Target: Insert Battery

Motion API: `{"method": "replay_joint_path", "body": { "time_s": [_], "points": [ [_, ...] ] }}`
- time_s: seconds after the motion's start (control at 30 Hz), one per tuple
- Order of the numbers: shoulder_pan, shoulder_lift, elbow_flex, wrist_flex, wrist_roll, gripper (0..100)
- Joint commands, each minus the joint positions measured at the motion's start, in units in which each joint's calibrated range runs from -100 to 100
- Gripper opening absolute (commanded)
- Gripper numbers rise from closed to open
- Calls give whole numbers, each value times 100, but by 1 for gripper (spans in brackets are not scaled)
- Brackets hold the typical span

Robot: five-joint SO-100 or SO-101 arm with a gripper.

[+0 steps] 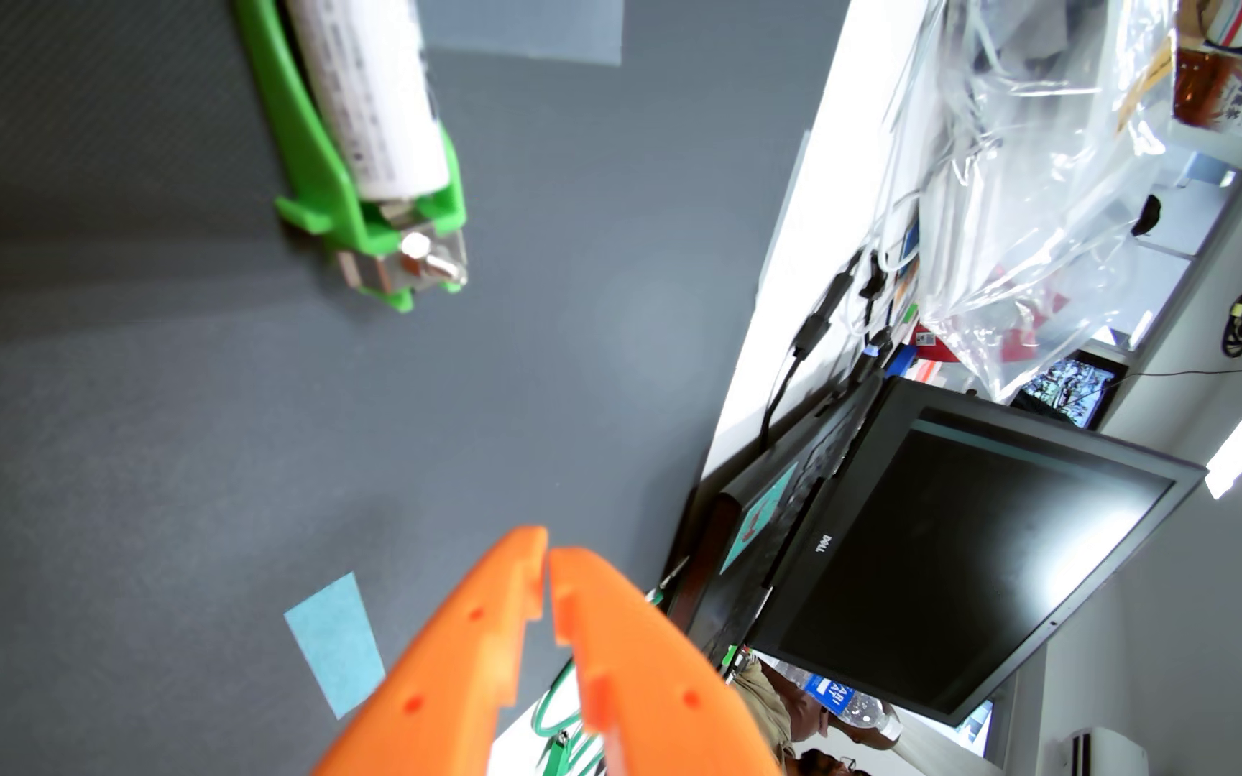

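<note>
The battery (379,97), a white cylinder with fine print along its side, lies seated in a green holder (338,194) at the top of the wrist view, left of centre, its upper end cut off by the frame. At the holder's near end a metal contact (420,257) with a small stud sticks out just past the battery's tip. The holder rests on the grey mat (118,410) that covers the desk. The gripper (548,554) comes in from the bottom edge, two orange fingers (454,656) with their tips touching or nearly so, closed on nothing. It is well apart from the battery and holder, with bare mat between them, and it points roughly toward the holder's contact end. A pale blue patch (334,642) lies on the mat just left of the fingers, and a larger greyish-blue patch (528,30) sits at the top edge just right of the battery. The mat ends along a slanting edge on the right, where a white desk (812,246) surface shows. On it stand a Dell laptop (939,567) with a dark screen, black cables (820,328), and a crumpled clear plastic bag (1036,186). Green wire (554,716) loops near the bottom between the fingers. Beyond lie pale walls and bright ceiling lights (1234,455).
</note>
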State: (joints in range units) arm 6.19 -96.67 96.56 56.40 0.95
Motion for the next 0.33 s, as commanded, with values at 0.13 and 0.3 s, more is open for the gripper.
{"method": "replay_joint_path", "body": {
  "time_s": [0.13,0.3],
  "points": [
    [-5,-33,-44,25,-2,2],
    [-52,-33,-17,-26,3,2]
  ]
}}
